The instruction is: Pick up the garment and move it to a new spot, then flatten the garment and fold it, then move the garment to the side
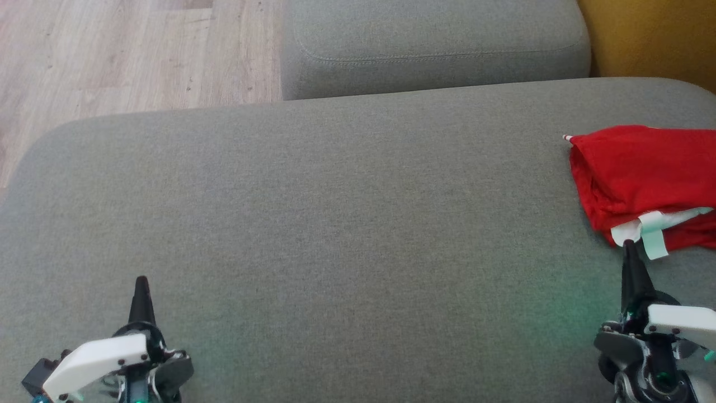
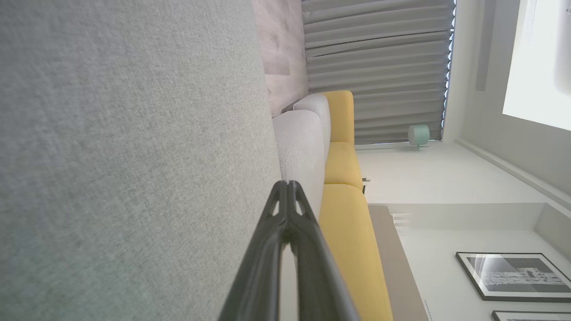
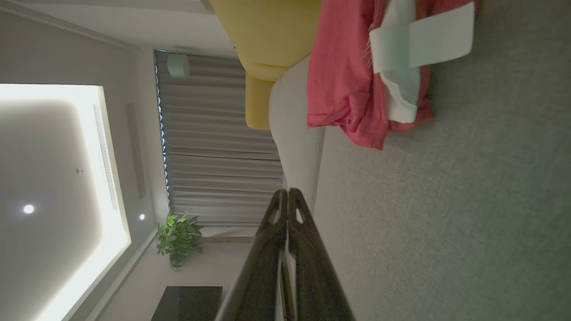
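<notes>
You've got the garment (image 1: 637, 168) far right on the big grey cushion (image 1: 335, 224): red, folded into a rough stack of layers, right part cut off by the head view's edge. A white band (image 1: 622, 232) and a pale green strip (image 1: 654, 238) lie at its near edge. The right wrist view shows the same garment (image 3: 343, 76), with the strip (image 3: 428, 40) crossing over the white band (image 3: 401, 98). It lies on the cushion with nothing gripping it.

The right gripper (image 1: 629, 245) sits just on the near side of that white band, pointing at it. In the head view the tip looks almost on the band. From the right wrist view you see bare cushion (image 3: 446, 223) between this gripper (image 3: 287, 192) and the cloth, so they are apart. Its fingers are pressed together with nothing between them.

The left gripper (image 1: 141, 281) is well away, lower left over the same cushion, fingers likewise pressed tight on nothing. In the left wrist view you see the two fingers of this gripper (image 2: 287, 183) meeting, with grey fabric (image 2: 134, 156) beside them.

Going outward, a second grey cushion (image 1: 436, 50) lies at the far side, wood floor (image 1: 112, 56) at far left, and a yellow sofa (image 1: 654, 39) in the far right corner. The wrist views add the yellow sofa (image 2: 348, 232), a grey curtain (image 2: 379, 67), a framed picture (image 2: 513, 274) and a potted plant (image 3: 178, 238).
</notes>
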Available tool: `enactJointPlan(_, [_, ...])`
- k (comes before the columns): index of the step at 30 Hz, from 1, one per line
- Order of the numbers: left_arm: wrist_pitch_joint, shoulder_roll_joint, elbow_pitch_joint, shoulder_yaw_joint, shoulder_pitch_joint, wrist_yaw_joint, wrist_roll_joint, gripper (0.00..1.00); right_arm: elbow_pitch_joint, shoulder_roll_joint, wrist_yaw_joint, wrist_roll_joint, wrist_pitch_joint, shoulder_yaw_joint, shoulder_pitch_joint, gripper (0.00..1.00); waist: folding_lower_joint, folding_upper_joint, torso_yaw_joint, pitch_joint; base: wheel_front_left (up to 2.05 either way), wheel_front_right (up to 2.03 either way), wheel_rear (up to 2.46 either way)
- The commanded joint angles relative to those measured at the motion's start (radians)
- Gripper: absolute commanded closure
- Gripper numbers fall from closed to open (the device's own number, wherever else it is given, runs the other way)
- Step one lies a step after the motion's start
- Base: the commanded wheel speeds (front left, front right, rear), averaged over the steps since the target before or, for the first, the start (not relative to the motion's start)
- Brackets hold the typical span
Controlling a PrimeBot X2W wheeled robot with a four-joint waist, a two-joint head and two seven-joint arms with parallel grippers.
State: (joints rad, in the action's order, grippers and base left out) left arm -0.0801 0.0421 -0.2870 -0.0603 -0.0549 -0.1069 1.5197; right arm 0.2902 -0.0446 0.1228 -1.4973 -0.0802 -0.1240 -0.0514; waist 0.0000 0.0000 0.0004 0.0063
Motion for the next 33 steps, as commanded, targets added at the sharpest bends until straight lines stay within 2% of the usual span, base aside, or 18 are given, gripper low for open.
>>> enactJointPlan(1, [-0.014,0.008,0.038,-0.039,-0.052,-0.014,0.029,1.0,-0.042,-0.005,0.007,-0.039,-0.015,0.015,-0.055,1.0,0.0,0.0,0.0,-0.001,0.0,0.0,0.0])
enactJointPlan(9, [-0.033,0.008,0.041,-0.053,-0.053,-0.024,0.089,1.0,-0.045,-0.006,0.008,-0.111,-0.033,0.01,-0.057,1.0,0.0,0.0,0.0,-0.003,0.0,0.0,0.0])
enactJointPlan(33, [-0.033,0.008,0.042,-0.053,-0.053,-0.024,0.089,1.0,-0.045,-0.006,0.008,-0.111,-0.033,0.01,-0.056,1.0,0.0,0.0,0.0,-0.003,0.0,0.0,0.0])
